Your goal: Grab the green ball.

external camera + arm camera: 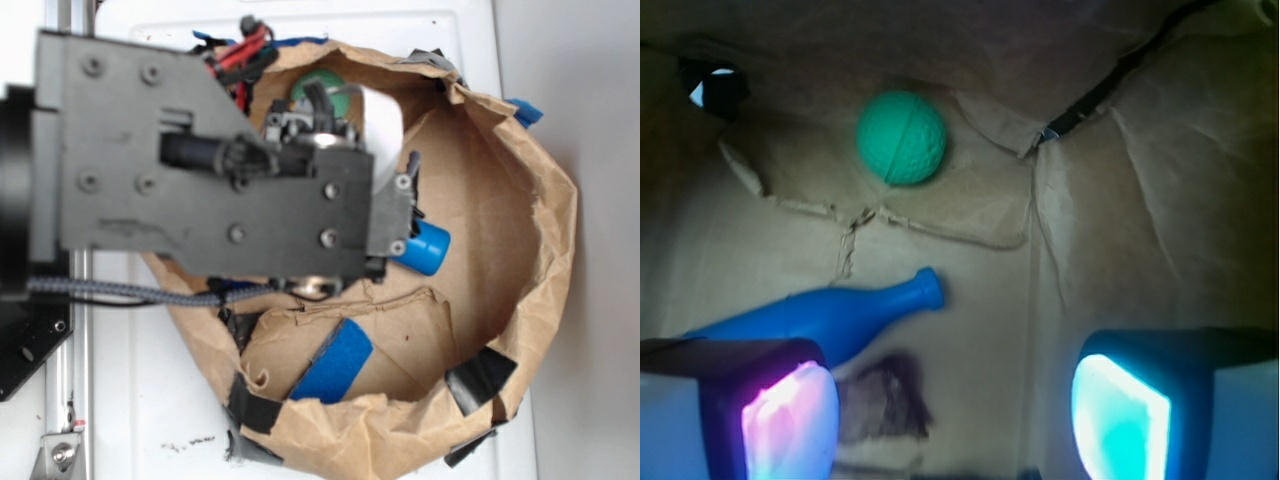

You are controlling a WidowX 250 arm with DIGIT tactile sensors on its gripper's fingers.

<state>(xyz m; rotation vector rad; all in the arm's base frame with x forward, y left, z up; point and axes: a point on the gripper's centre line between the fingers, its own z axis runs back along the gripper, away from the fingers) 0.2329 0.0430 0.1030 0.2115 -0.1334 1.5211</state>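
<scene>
The green ball [901, 137] lies on the brown paper floor near the far wall of the bin, ahead of my gripper and a little left of centre. In the exterior view only a green sliver of the ball [322, 84] shows behind the arm's black parts. My gripper [955, 420] is open, with its pads well apart and only bare paper between them. The left pad glows pink [790, 420] and the right pad glows cyan [1122, 415]. The ball is well clear of both pads.
A blue bottle-shaped pin [830, 318] lies just ahead of the left pad, neck pointing right. Beside it is a dark-edged patch of brown paper [885, 398]. Crumpled paper walls [530, 210] with black tape ring the bin. A blue tape patch [335, 362] marks the near wall. The arm [230, 180] covers the left half.
</scene>
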